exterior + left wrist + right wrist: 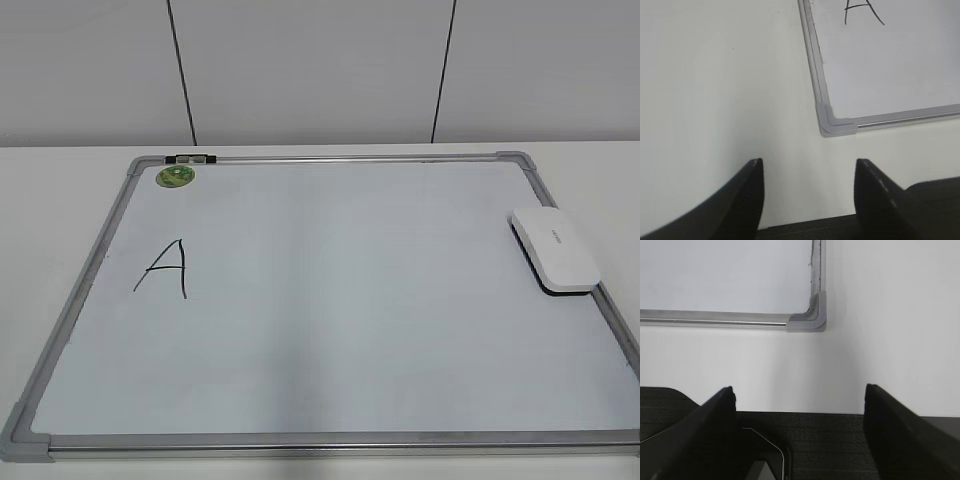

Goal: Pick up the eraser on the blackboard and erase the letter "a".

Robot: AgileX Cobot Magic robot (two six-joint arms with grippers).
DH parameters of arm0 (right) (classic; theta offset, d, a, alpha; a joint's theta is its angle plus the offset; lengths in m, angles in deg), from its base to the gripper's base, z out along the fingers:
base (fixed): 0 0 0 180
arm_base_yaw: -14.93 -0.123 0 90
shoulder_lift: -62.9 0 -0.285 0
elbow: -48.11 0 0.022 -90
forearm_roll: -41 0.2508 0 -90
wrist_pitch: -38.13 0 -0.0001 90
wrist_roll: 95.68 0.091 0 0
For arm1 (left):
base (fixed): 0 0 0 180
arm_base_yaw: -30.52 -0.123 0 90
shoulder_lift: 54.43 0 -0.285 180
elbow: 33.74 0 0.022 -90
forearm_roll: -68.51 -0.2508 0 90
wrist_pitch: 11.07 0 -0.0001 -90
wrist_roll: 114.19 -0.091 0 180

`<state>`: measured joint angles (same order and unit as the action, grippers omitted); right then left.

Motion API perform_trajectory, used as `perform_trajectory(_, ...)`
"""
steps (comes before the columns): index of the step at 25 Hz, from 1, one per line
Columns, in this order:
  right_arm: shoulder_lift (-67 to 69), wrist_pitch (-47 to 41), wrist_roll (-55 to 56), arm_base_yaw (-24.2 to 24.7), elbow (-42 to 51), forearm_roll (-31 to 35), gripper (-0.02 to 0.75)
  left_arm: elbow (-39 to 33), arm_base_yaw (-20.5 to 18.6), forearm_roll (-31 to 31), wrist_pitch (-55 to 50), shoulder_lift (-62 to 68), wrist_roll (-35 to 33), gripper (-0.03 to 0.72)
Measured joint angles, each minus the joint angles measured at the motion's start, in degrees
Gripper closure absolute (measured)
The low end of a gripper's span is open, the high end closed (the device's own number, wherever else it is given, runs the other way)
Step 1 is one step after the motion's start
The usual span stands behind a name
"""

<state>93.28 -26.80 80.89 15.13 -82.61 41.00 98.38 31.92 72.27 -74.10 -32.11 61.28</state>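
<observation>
The blackboard [360, 330] lies flat on the white table. The white eraser [556, 248] rests on its right edge, dark felt side down. A tall angular uppercase "A" [165, 268] is drawn in black at the board's left and also shows in the left wrist view [862, 10]. No lowercase "a" shows in any view. My left gripper [807, 162] is open and empty over the table near the board's front left corner [837, 122]. My right gripper [800, 387] is open and empty near the front right corner [810, 315]. Neither gripper shows in the exterior view.
A round green sticker [175, 176] sits at the board's far left corner. A small clip [193, 158] sits on the far frame. A grey panelled wall [320, 70] rises behind the table. A dark surface [840, 445] lies below the table's front edge.
</observation>
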Motion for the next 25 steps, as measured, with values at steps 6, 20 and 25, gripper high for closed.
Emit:
perform_trajectory(6,0.0,0.1,0.0,0.0,0.0,0.0,0.150,0.0,0.0,0.0,0.2,0.0,0.0,0.261)
perform_trajectory(20,0.0,0.1,0.1,0.0,0.0,0.0,0.150,0.0,0.0,0.0,0.3,0.0,0.1,0.267)
perform_trajectory(25,0.0,0.1,0.1,0.0,0.0,0.0,0.150,0.0,0.0,0.0,0.3,0.0,0.1,0.267)
